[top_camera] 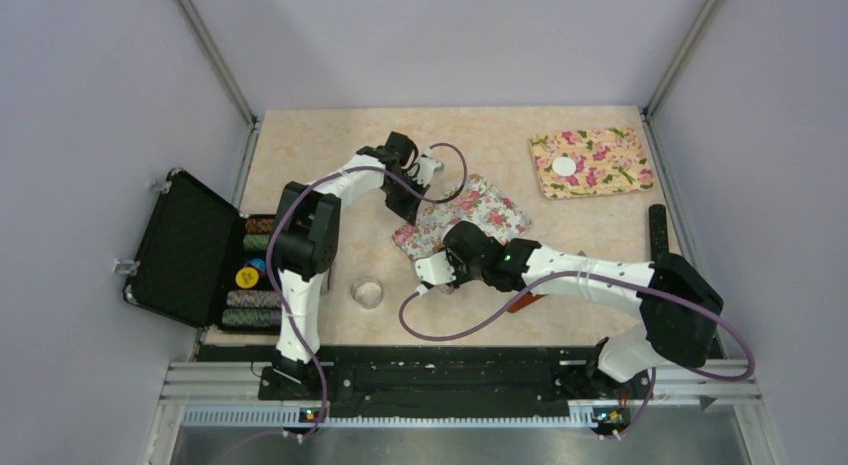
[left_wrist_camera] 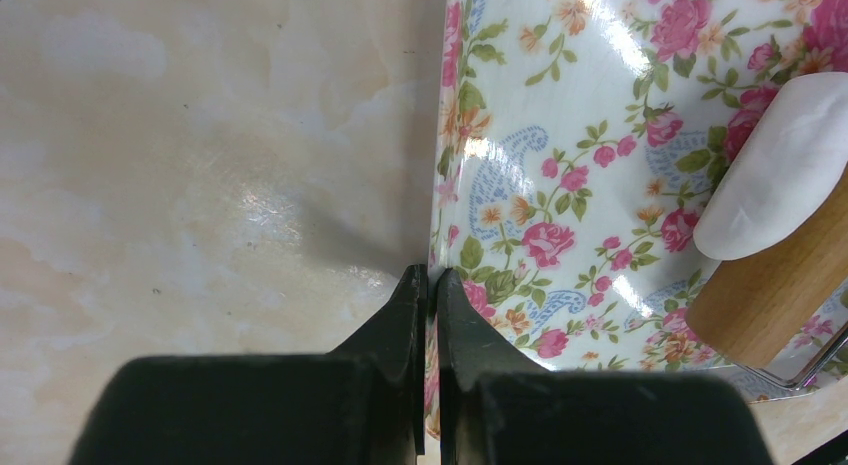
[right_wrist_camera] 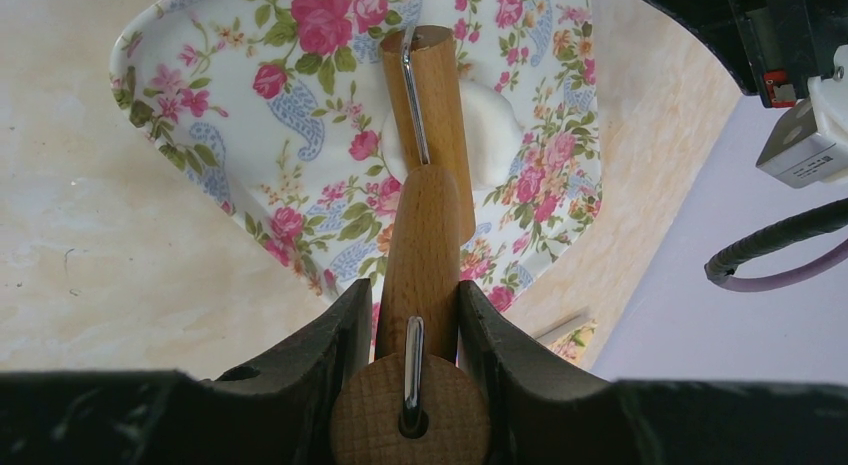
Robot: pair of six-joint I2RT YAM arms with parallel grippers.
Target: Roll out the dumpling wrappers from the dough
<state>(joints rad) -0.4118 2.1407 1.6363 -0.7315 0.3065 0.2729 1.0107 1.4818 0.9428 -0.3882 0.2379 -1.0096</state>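
A white floral mat [top_camera: 480, 210] lies mid-table. My left gripper [top_camera: 428, 170] is at its far-left edge and, in the left wrist view, is shut [left_wrist_camera: 432, 275] on the mat's edge [left_wrist_camera: 560, 135]. My right gripper [top_camera: 437, 270] is at the mat's near corner, shut [right_wrist_camera: 412, 285] on the handle of a wooden roller [right_wrist_camera: 430, 115]. The roller's barrel lies across the white dough [right_wrist_camera: 492, 135], which bulges out on both sides of it on the mat [right_wrist_camera: 250, 105]. The left wrist view shows the dough [left_wrist_camera: 780, 170] under the roller's end [left_wrist_camera: 770, 290]. One flat white wrapper [top_camera: 565, 166] lies on a yellow floral mat [top_camera: 600, 163] at the far right.
A small clear glass bowl [top_camera: 367, 291] stands near the left arm's base. An open black case [top_camera: 185, 247] with stacked chips [top_camera: 252, 275] sits at the left edge. A black bar [top_camera: 657, 230] lies at the right edge. An orange item [top_camera: 527, 302] peeks from under the right arm.
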